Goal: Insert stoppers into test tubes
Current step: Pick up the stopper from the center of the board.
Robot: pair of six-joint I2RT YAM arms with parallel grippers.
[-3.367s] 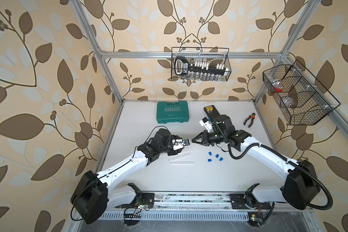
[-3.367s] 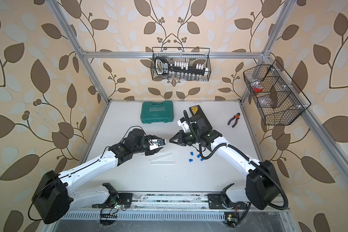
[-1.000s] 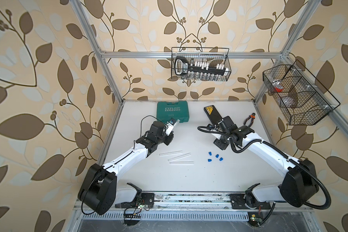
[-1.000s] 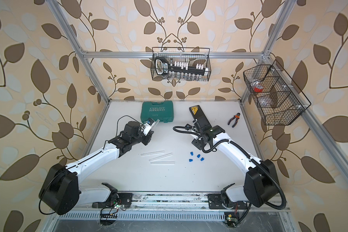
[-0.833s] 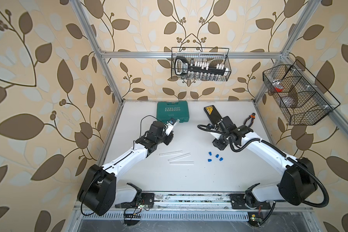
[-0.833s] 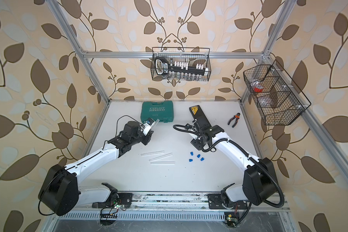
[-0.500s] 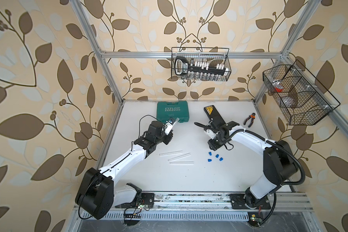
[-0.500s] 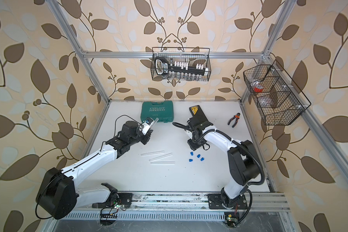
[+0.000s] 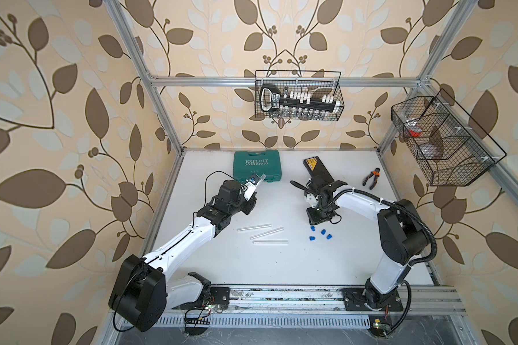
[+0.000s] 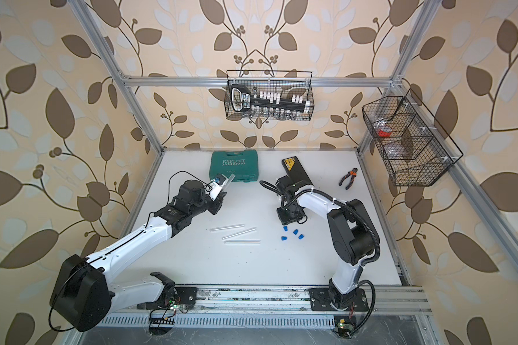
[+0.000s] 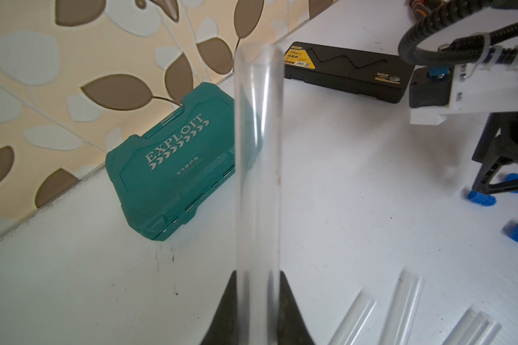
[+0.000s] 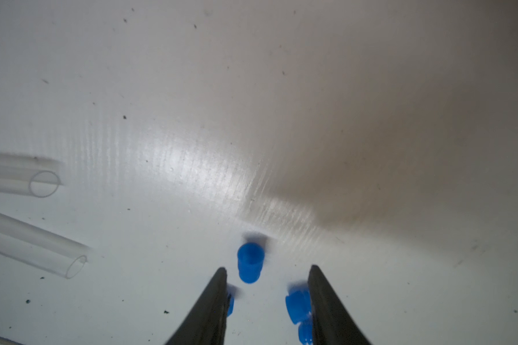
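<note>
My left gripper (image 11: pixel 257 277) is shut on a clear test tube (image 11: pixel 257 167) and holds it raised and tilted near the green case; both top views show this tube (image 9: pixel 259 178) (image 10: pixel 228 179). Three more test tubes (image 9: pixel 266 233) lie side by side mid-table. Four blue stoppers (image 9: pixel 323 231) (image 10: pixel 295 231) lie in a small cluster to their right. My right gripper (image 12: pixel 266 268) points down over the cluster, open. One stopper (image 12: pixel 250 265) lies just past its fingertips. Another stopper (image 12: pixel 296 306) lies beside one finger's inner face.
A green tool case (image 9: pixel 257 165) and a black case (image 9: pixel 317 170) lie at the back of the table, with pliers (image 9: pixel 371 177) at the back right. Wire baskets (image 9: pixel 298 95) (image 9: pixel 443 140) hang on the back and right walls. Metal frame posts stand at the corners.
My right gripper has swung right and down onto the stopper cluster, and its jaws have opened. The left gripper has shut on the tube and moved it toward the green case.
</note>
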